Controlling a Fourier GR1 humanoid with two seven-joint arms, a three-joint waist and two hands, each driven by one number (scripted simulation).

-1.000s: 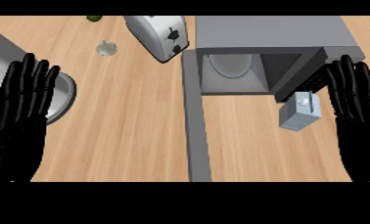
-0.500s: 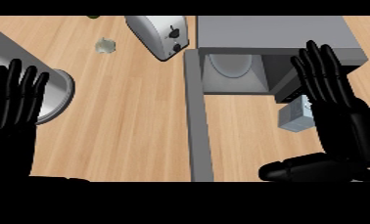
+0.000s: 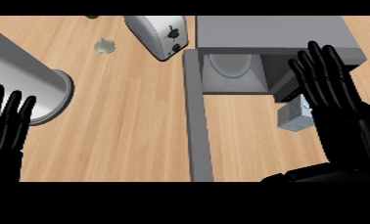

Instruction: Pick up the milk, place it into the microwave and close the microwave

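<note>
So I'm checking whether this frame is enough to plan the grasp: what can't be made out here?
- Milk carton, head view: right side hidden behind the right robot hand.
- Left robot hand: palm cut off by the lower edge.
- Microwave interior: mostly hidden under its roof.

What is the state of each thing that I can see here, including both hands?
Grey microwave: door open, white round plate inside.
Small pale blue milk carton: upright on the wooden counter, not held.
Right hand: open, fingers straight, over the carton.
Left hand: open, moving down and out of view at the left edge.
Silver toaster: standing upright, untouched.
</note>
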